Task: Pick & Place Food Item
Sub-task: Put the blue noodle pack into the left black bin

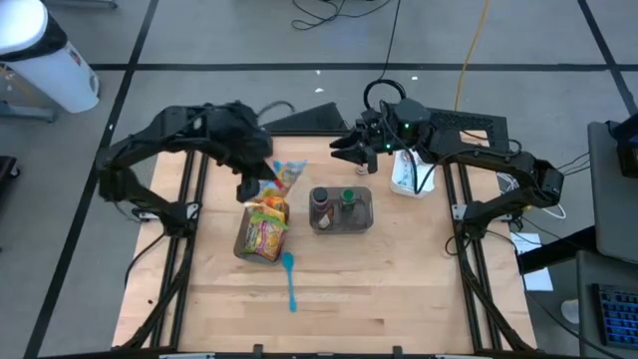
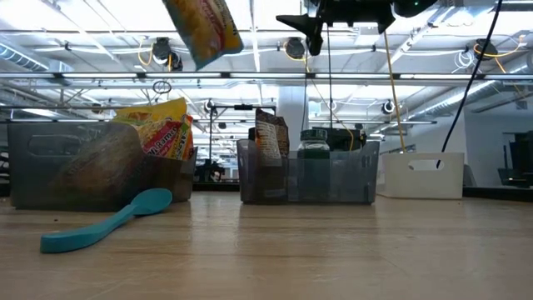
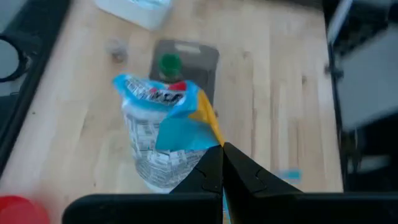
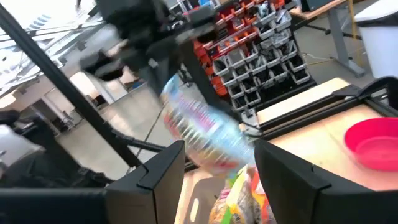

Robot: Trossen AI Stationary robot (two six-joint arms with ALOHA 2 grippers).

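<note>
My left gripper [image 1: 267,180] is shut on a snack bag [image 1: 288,176] with a blue top and yellow and white sides, high above the table. The bag also shows in the low view [image 2: 204,29] and the left wrist view [image 3: 163,134]. Below it a dark bin [image 1: 261,231] holds several more colourful snack bags. My right gripper [image 1: 352,150] is open and empty in the air over the far middle of the table, above a clear bin [image 1: 341,210]. In the right wrist view its fingers frame the held bag [image 4: 205,134] from a distance. My left gripper pinches the bag's yellow side edge [image 3: 210,127] between its two shut fingers [image 3: 205,174]. The bag reaches out past the fingertips. In the low view it hangs tilted, lifted clear of the table and the bin.
A teal spoon [image 1: 289,280] lies on the table near the dark bin. The clear bin holds a jar [image 1: 320,204] and a green-capped bottle [image 1: 349,198]. A white bin [image 1: 407,176] stands at the far right. A red bowl [image 4: 375,145] shows in the wrist views.
</note>
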